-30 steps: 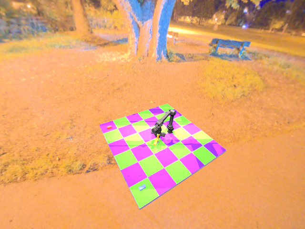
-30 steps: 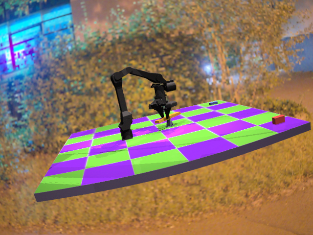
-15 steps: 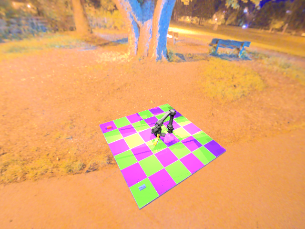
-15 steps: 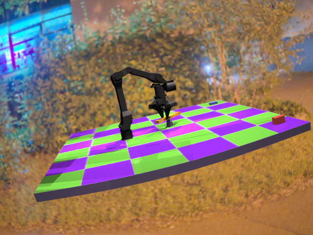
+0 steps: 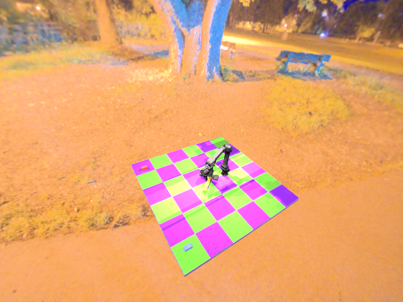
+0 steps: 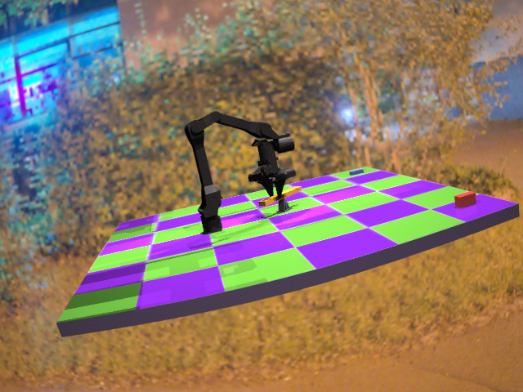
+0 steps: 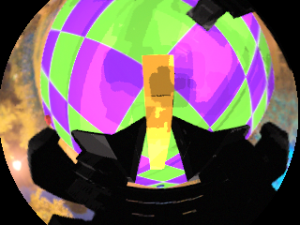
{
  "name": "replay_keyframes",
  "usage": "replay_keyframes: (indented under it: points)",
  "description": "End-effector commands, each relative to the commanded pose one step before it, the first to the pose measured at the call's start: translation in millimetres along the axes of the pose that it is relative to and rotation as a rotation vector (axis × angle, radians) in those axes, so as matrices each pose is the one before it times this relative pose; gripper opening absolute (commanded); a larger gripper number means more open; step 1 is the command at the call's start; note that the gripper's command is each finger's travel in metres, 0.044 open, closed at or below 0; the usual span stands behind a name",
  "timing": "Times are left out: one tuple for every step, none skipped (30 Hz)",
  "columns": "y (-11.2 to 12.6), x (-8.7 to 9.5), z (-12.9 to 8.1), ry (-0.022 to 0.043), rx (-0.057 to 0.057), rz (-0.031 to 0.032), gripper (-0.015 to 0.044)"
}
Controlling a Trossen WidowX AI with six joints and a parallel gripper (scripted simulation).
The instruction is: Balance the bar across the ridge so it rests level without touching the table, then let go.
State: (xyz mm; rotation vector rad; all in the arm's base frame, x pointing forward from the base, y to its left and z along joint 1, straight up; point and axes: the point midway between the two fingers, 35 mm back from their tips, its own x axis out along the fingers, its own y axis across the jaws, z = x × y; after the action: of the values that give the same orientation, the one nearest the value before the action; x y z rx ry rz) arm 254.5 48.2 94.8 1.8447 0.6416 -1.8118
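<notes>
The claw [image 6: 275, 188] is clamped on the orange bar [image 6: 280, 195] mid-worktop [image 6: 295, 287], far from every edge; the ridge [image 6: 283, 206] beneath is mostly hidden.

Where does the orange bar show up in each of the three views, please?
Top: orange bar near the board's middle, below the end effector.
Exterior: centre, tilted across the dark ridge, held by the end effector.
Wrist: upright strip at centre.
Shared landmark: the purple-green checkered board.
</notes>
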Motion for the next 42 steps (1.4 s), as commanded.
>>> replay_keyframes:
  points:
    - [0.37, -1.70, -1.00, 0.00433, 0.0024, 0.00124, 0.0000]
    - [0.00, 0.00, 0.00, 0.00000, 0.0000, 0.00000, 0.0000]
    - [0.00, 0.00, 0.00, 0.00000, 0.0000, 0.00000, 0.0000]
    - [0.00, 0.00, 0.00, 0.00000, 0.0000, 0.00000, 0.0000]
    - [-0.40, 1.63, 1.06, -0.00461, -0.0024, -0.00139, 0.0000]
    - [0.00, 0.00, 0.00, 0.00000, 0.0000, 0.00000, 0.0000]
    - [0.00, 0.00, 0.00, 0.00000, 0.0000, 0.00000, 0.0000]
    - [0.00, 0.00, 0.00, 0.00000, 0.0000, 0.00000, 0.0000]
    - [0.00, 0.00, 0.00, 0.00000, 0.0000, 0.00000, 0.0000]
    - [0.00, 0.00, 0.00, 0.00000, 0.0000, 0.00000, 0.0000]
    - [0.00, 0.00, 0.00, 0.00000, 0.0000, 0.00000, 0.0000]
    - [0.00, 0.00, 0.00, 0.00000, 0.0000, 0.00000, 0.0000]
    - [0.00, 0.00, 0.00, 0.00000, 0.0000, 0.00000, 0.0000]
    - [0.00, 0.00, 0.00, 0.00000, 0.0000, 0.00000, 0.0000]
    - [0.00, 0.00, 0.00, 0.00000, 0.0000, 0.00000, 0.0000]
    - [0.00, 0.00, 0.00, 0.00000, 0.0000, 0.00000, 0.0000]
    - [0.00, 0.00, 0.00, 0.00000, 0.0000, 0.00000, 0.0000]
    - [0.00, 0.00, 0.00, 0.00000, 0.0000, 0.00000, 0.0000]
    - [0.00, 0.00, 0.00, 0.00000, 0.0000, 0.00000, 0.0000]
    - [0.00, 0.00, 0.00, 0.00000, 0.0000, 0.00000, 0.0000]
    - [0.00, 0.00, 0.00, 0.00000, 0.0000, 0.00000, 0.0000]
    - [0.00, 0.00, 0.00, 0.00000, 0.0000, 0.00000, 0.0000]
    - [0.00, 0.00, 0.00, 0.00000, 0.0000, 0.00000, 0.0000]
    - [0.00, 0.00, 0.00, 0.00000, 0.0000, 0.00000, 0.0000]
    - [0.00, 0.00, 0.00, 0.00000, 0.0000, 0.00000, 0.0000]
    - [0.00, 0.00, 0.00, 0.00000, 0.0000, 0.00000, 0.0000]
    - [0.00, 0.00, 0.00, 0.00000, 0.0000, 0.00000, 0.0000]
    - [0.00, 0.00, 0.00, 0.00000, 0.0000, 0.00000, 0.0000]
    - [0.00, 0.00, 0.00, 0.00000, 0.0000, 0.00000, 0.0000]
    - [0.00, 0.00, 0.00, 0.00000, 0.0000, 0.00000, 0.0000]
    - [0.00, 0.00, 0.00, 0.00000, 0.0000, 0.00000, 0.0000]
    - [0.00, 0.00, 0.00, 0.00000, 0.0000, 0.00000, 0.0000]
    - [0.00, 0.00, 0.00, 0.00000, 0.0000, 0.00000, 0.0000]
    - [0.00, 0.00, 0.00, 0.00000, 0.0000, 0.00000, 0.0000]
    - [0.00, 0.00, 0.00, 0.00000, 0.0000, 0.00000, 0.0026]
    - [0.00, 0.00, 0.00, 0.00000, 0.0000, 0.00000, 0.0053]
    - [0.00, 0.00, 0.00, 0.00000, 0.0000, 0.00000, 0.0079]
    - [0.00, 0.00, 0.00, 0.00000, 0.0000, 0.00000, 0.0105]
    - [0.00, 0.00, 0.00, 0.00000, 0.0000, 0.00000, 0.0131]
    - [0.00, 0.00, 0.00, 0.00000, 0.0000, 0.00000, 0.0157]
    - [0.00, 0.00, 0.00, 0.00000, 0.0000, 0.00000, 0.0167]
    - [0.00, 0.00, 0.00, 0.00000, 0.0000, 0.00000, 0.0167]
